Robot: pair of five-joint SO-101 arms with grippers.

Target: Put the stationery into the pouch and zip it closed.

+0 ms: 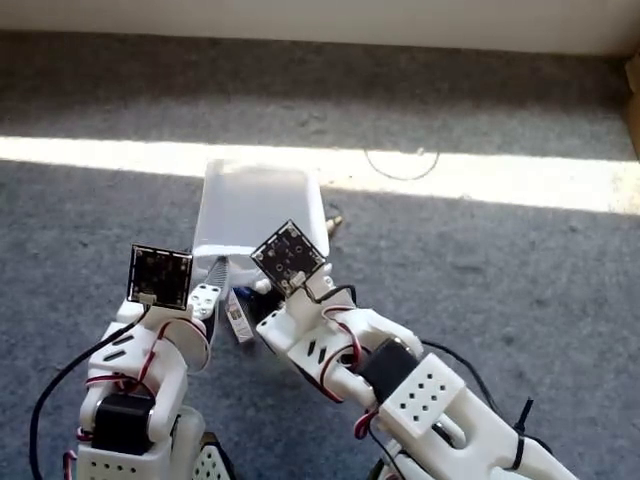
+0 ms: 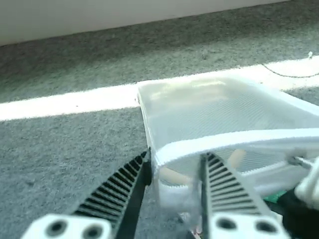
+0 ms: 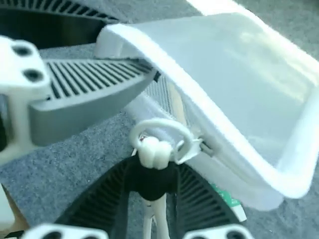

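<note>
2 arms crowd the near end of the pouch (image 1: 255, 200), a white see-through case lying on grey carpet (image 1: 480, 280) with its far end in a band of sunlight (image 1: 520, 180). The left gripper (image 2: 176, 158) has its jaws set apart on either side of the pouch's near corner, straddling the edge loosely, not clamping it. Just beside it, the right gripper (image 3: 152, 172) has its jaws drawn together at the tips, pinching the zipper pull (image 3: 160, 137), a white ring with a knob. The pouch mouth gapes beyond it.

Through the mesh lie pale tan sticks (image 2: 237, 158); what they are I cannot tell. 1 green-and-white thing (image 3: 227, 199) sits under or beside the pouch's near edge, and which is unclear. A small white block (image 1: 238, 320) lies on the carpet between the 2 wrists. A small metal-looking bit (image 1: 333, 222) is at the pouch's side, and a thin wire loop (image 1: 400, 165) lies on the sunlit band, apart from the pouch.

The right arm crosses diagonally before the near end and the left wrist sits close on the other side, so that end is hemmed in. Open carpet runs wide to either side of the pouch and beyond it to the pale wall base (image 1: 400, 20). A brown edge (image 1: 634, 100) cuts in at the far right.
</note>
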